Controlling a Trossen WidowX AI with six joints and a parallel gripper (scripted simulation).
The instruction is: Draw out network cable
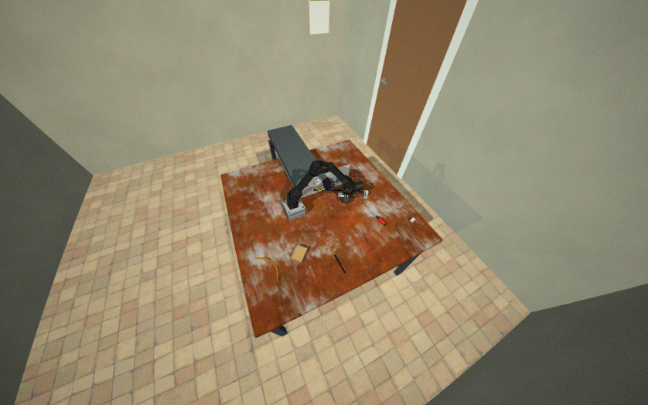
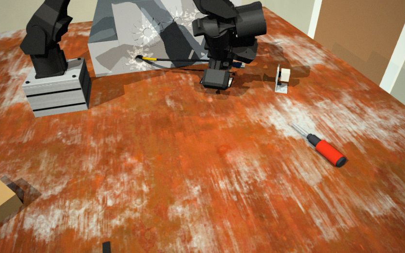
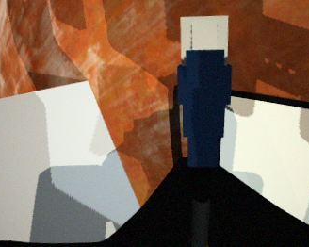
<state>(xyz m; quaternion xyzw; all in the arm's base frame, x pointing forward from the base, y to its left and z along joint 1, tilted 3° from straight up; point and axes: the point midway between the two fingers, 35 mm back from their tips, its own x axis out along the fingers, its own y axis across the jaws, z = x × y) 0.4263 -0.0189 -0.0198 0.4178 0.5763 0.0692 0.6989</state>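
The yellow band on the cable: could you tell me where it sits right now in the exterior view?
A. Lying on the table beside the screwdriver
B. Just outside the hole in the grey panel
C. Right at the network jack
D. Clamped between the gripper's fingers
B: the yellow band shows on the cable right by the panel hole, well away from the gripper.
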